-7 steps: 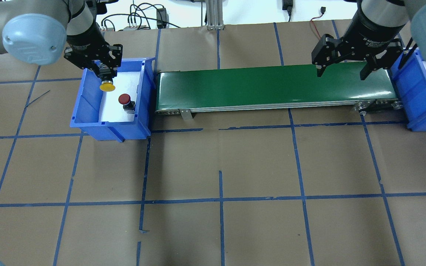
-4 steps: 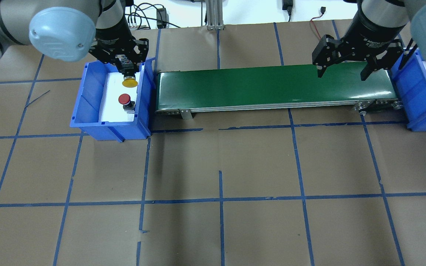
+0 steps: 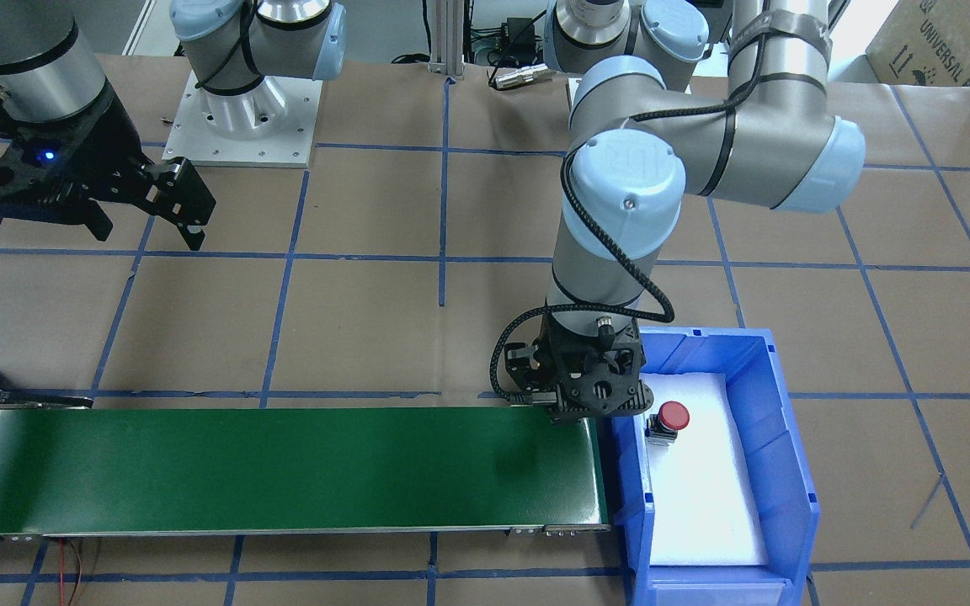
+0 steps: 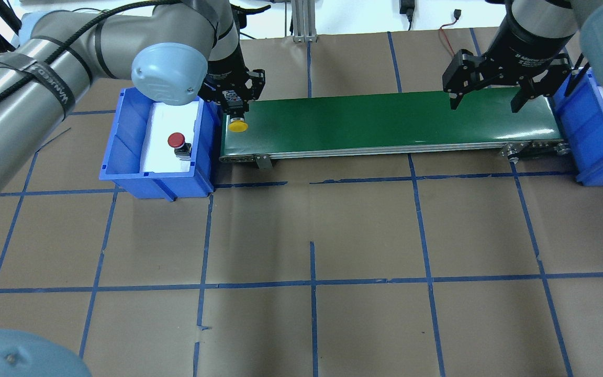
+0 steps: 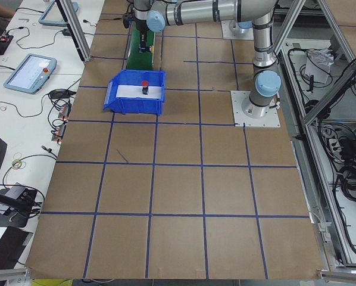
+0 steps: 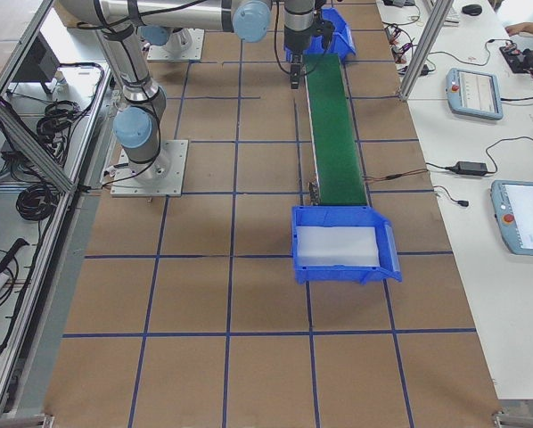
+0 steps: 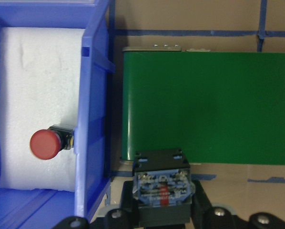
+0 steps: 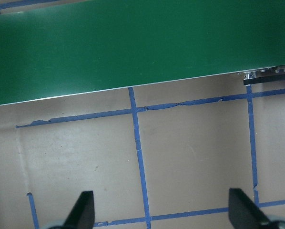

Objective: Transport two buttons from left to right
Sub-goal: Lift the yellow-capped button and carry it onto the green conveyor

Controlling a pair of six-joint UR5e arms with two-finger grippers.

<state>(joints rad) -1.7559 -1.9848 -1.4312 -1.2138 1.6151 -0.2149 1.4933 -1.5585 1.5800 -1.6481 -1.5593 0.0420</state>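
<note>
My left gripper (image 4: 233,104) is shut on the yellow button (image 4: 237,126) and holds it cap-down over the left end of the green conveyor belt (image 4: 385,120). The left wrist view shows its black-and-grey switch block (image 7: 162,193) clamped between the fingers. In the front-facing view the gripper (image 3: 590,400) hides this button. The red button (image 4: 176,140) lies on white foam in the left blue bin (image 4: 123,136), near the wall beside the belt; it also shows in the left wrist view (image 7: 45,144). My right gripper (image 4: 483,106) is open and empty above the bare table beside the belt.
A second blue bin (image 4: 589,131) with white foam stands at the belt's right end. The belt's metal frame and rollers (image 4: 534,148) run along its near edge. Brown paper with blue tape lines (image 4: 312,283) covers the table.
My left gripper has carried the yellow button to the right, out of the left bin and over its wall, to above the belt's left end. The right arm has not moved.
</note>
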